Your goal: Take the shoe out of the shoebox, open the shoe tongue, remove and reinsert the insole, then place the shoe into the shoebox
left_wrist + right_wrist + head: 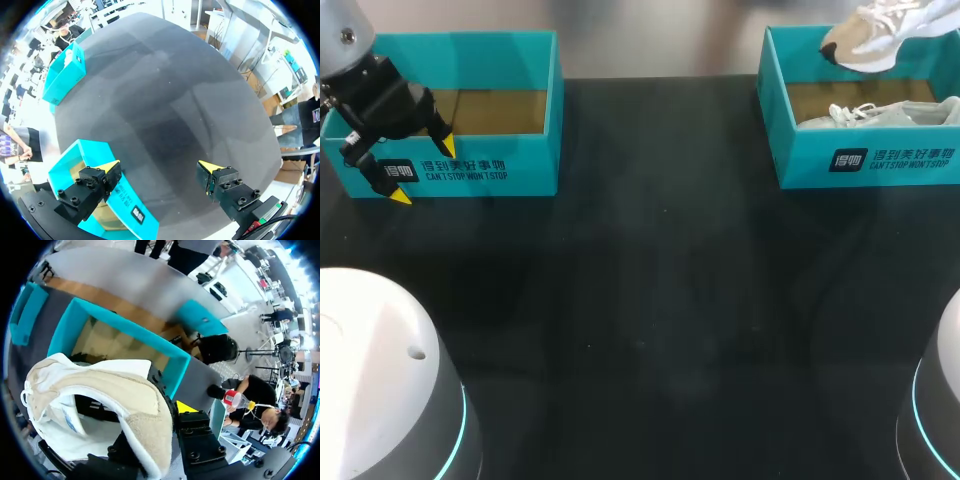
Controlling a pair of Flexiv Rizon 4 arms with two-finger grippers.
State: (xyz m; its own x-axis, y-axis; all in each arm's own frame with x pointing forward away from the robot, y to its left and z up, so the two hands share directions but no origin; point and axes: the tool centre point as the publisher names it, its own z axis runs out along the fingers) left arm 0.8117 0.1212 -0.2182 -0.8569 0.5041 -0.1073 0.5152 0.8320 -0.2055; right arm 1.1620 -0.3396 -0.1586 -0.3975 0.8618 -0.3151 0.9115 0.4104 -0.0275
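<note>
Left shoebox [480, 170], teal, no shoe showing in it, far left of the table [650, 280]. Left gripper [423, 172] sits at its front wall, fingers spread wide and holding nothing. In the left wrist view one finger is over the box's inside and the other over bare table.

Right shoebox [880, 160], also teal, far right. A second shoe [880, 113], white with laces, lies in it.

Beige-and-white shoe [865, 45] is up in the air over that box's back edge. Its long axis runs roughly across the table, beige rounded end toward the middle and tilted down. In the right wrist view the right gripper [170, 395] has this shoe clamped. One yellow tip shows beside the upper; the other finger is hidden behind the shoe. The box's wall lies just ahead of and under it.

Judgement: take-out step about done. Next is setting the shoe on the open table, which lies toward the robot and to the left of the shoe. The right arm already has it; the left gripper is well apart, across the table.
</note>
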